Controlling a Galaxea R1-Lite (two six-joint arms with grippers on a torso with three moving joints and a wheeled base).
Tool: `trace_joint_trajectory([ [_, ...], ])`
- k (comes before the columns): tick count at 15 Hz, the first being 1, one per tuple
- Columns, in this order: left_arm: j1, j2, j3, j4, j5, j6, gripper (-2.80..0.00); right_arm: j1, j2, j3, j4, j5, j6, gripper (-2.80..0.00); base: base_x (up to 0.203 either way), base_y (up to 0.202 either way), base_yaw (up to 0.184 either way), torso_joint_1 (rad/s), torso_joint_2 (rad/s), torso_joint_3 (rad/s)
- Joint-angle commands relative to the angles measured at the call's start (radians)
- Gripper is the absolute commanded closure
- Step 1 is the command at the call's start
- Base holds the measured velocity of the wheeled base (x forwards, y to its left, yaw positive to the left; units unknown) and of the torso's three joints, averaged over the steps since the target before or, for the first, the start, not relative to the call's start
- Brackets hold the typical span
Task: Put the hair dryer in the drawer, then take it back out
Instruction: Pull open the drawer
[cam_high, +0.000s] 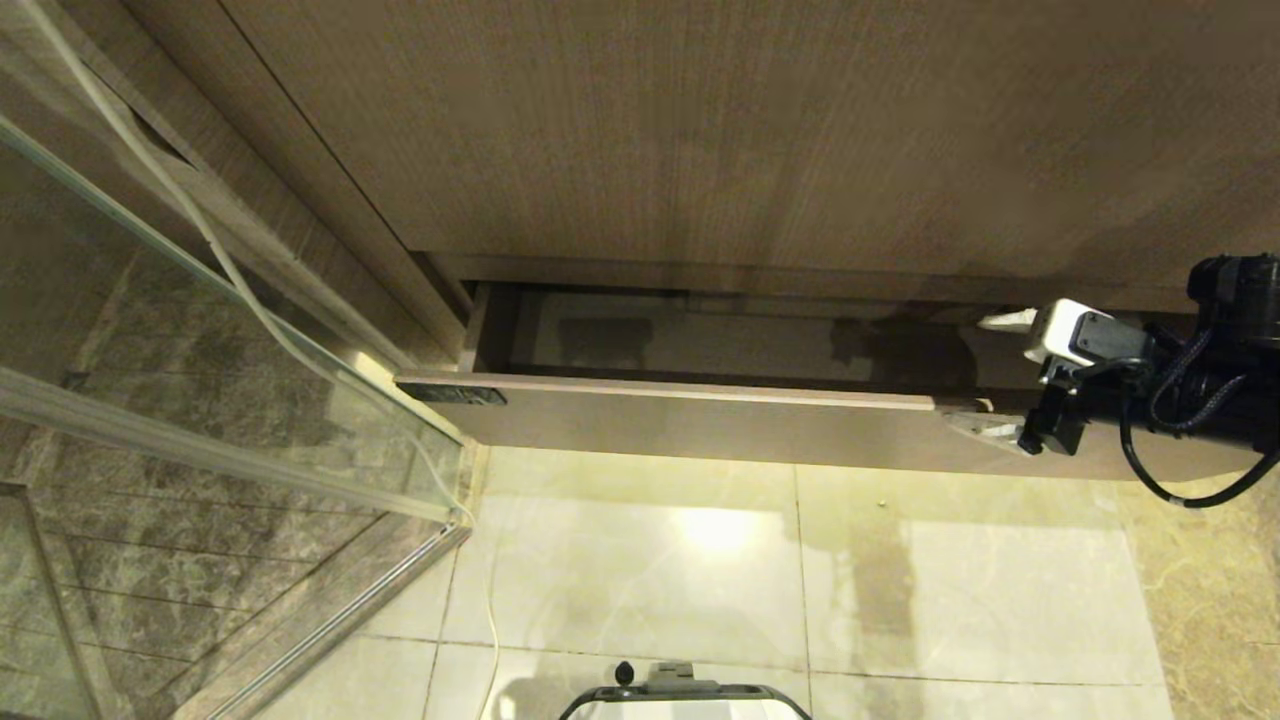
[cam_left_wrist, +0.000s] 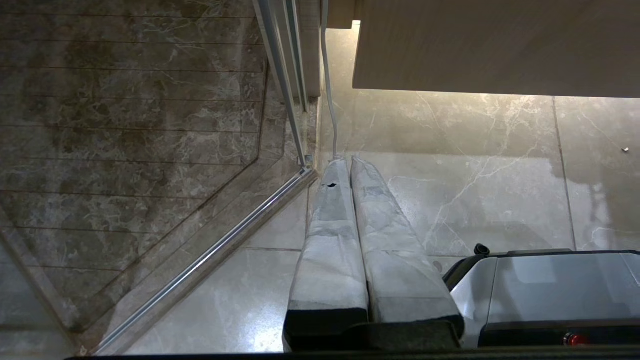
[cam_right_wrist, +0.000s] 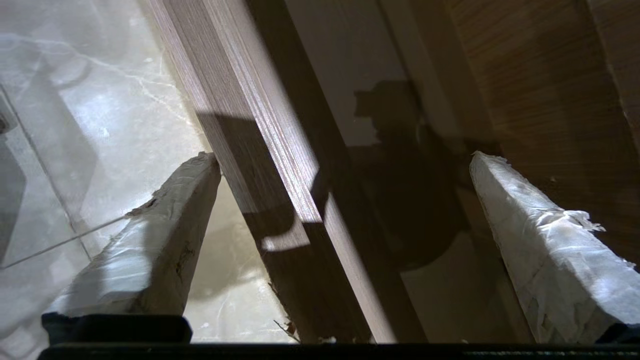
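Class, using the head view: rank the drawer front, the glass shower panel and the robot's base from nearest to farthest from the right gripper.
1. Drawer front: between the open right gripper's fingers, at its right end.
2. Robot's base: bottom centre, across the floor.
3. Glass shower panel: far left.

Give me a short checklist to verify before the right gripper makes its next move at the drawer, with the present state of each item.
1. Drawer pulled out: ok, partly open below the taller wood panel.
2. Right gripper open: ok, its fingers stand wide apart, one on each side of the drawer front.
3. Right gripper empty: ok, nothing is between the fingers but the drawer's front edge.
4. Hair dryer located: not ok, no view shows it; the visible part of the drawer's inside is bare.
5. Left gripper out of the way: ok, shut, pointing down over the floor tiles, beside the glass shower door.
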Motion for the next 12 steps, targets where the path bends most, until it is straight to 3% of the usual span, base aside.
trace_joint_trajectory([
  [1, 0.000, 0.000, 0.002, 0.000, 0.000, 0.000, 0.00, 0.000, -0.012, -0.001, -0.012, 0.002, -0.006, -2.80, 0.000, 0.000, 0.000, 0.000, 0.00, 0.000],
  [2, 0.000, 0.000, 0.002, 0.000, 0.000, 0.000, 0.00, 0.001, -0.026, 0.008, 0.003, 0.003, 0.017, 0.00, 0.000, 0.000, 0.000, 0.000, 0.00, 0.000],
  [5, 0.000, 0.000, 0.000, 0.000, 0.000, 0.000, 0.00, 0.001, -0.110, 0.040, 0.060, 0.007, 0.078, 0.00, 0.000, 0.000, 0.000, 0.000, 0.00, 0.000],
  [12, 0.000, 0.000, 0.000, 0.000, 0.000, 0.000, 0.00, 0.000, -0.179, 0.048, 0.120, 0.004, 0.083, 0.00, 0.000, 0.000, 0.000, 0.000, 0.00, 0.000],
])
